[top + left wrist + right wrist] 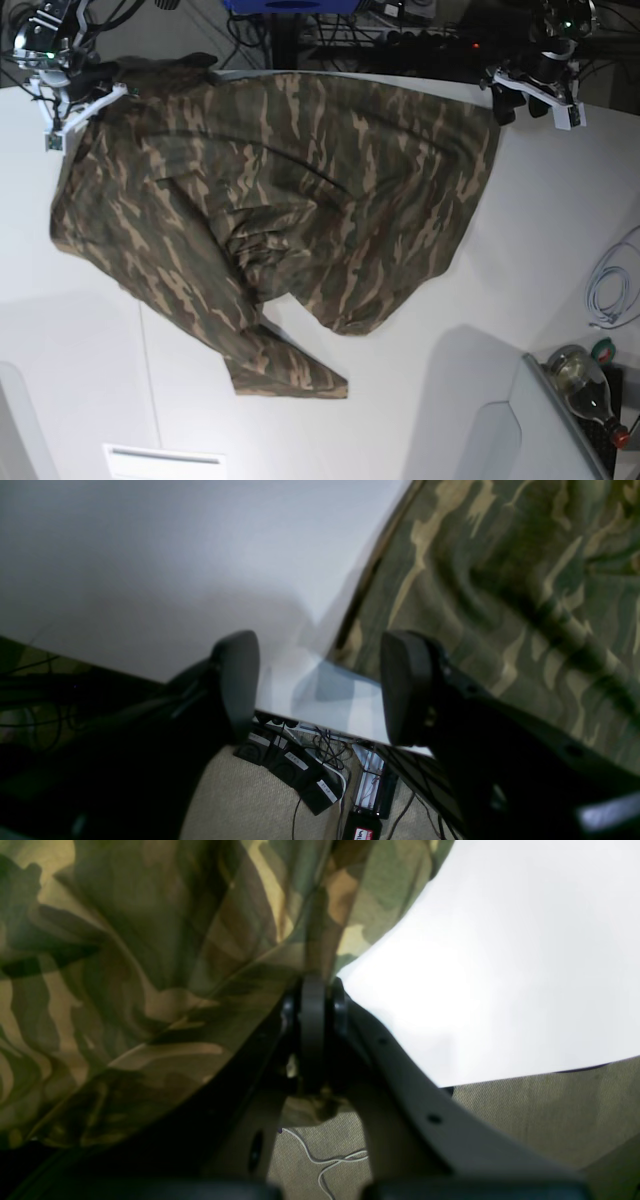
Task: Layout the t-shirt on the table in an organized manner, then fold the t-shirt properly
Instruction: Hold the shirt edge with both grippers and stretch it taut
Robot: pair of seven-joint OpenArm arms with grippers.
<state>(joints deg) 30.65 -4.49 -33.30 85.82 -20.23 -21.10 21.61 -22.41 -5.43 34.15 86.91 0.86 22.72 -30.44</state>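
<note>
T-shirt point(280, 200) still rumpled on table point(80, 380), unfolded; right fingers point(314, 990) pinch its hem, left fingers point(400, 690) open, empty.

Base view bright, even; wrist views dim, soft-focus w/ motion smear (left worst); faint shadows.

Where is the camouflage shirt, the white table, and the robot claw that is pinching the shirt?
Green-brown camouflage cloth t-shirt point(300, 190): base view, middle of the body.
Big smooth white table point(80, 390): base view, bare near part.
Right end effector point(314, 990): right wrist view, closed fingertips pinching the cloth.
</note>
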